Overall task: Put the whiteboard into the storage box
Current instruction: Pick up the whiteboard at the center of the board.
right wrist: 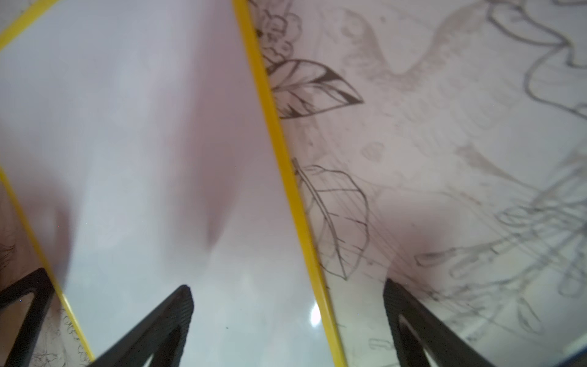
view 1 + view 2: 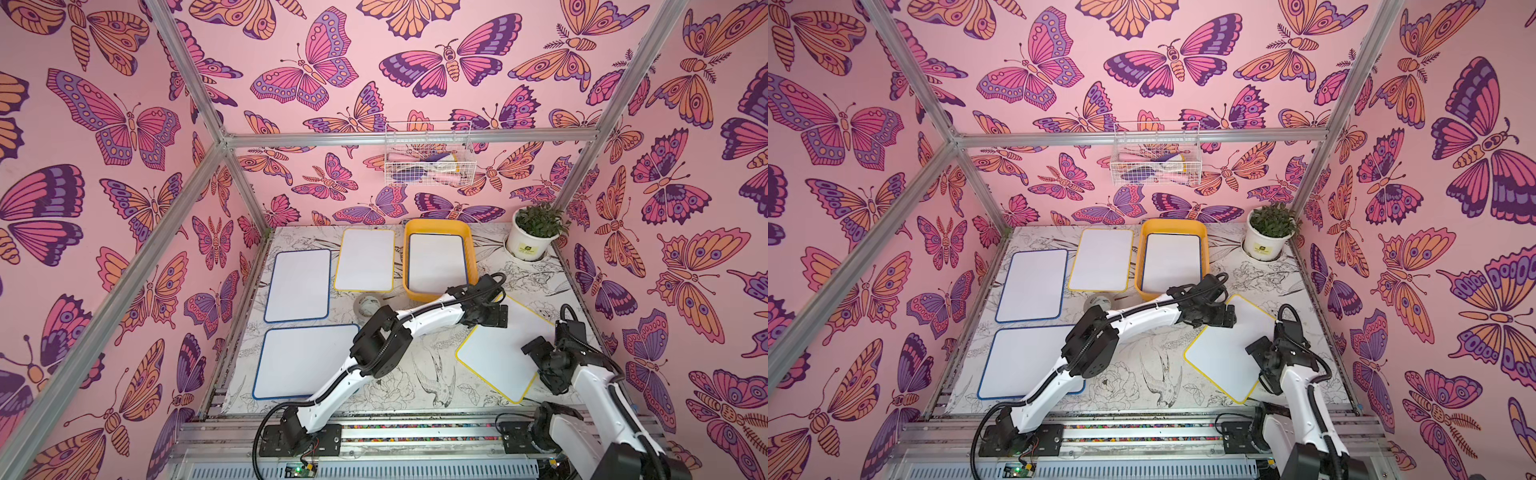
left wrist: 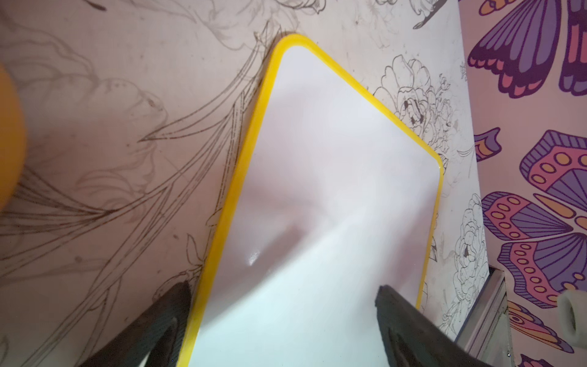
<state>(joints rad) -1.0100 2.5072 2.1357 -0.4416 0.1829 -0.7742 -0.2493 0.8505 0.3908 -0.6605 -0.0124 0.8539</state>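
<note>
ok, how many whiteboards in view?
5. Dark-edged board inside the storage box; yellow-edged board left of it; mid-left blue-edged board; front-left blue-edged board; tilted yellow-edged board front-right. Others may be stacked beneath.

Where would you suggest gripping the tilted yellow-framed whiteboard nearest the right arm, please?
The yellow-framed whiteboard lies flat on the table, so only its thin rim offers purchase. I'd grip that rim from above, one jaw over the white face, one outside the edge, as the open right end effector straddles it.

Bright, even light throughout; right wrist view blurred, glare spots on a whiteboard (image 1: 158, 159).
</note>
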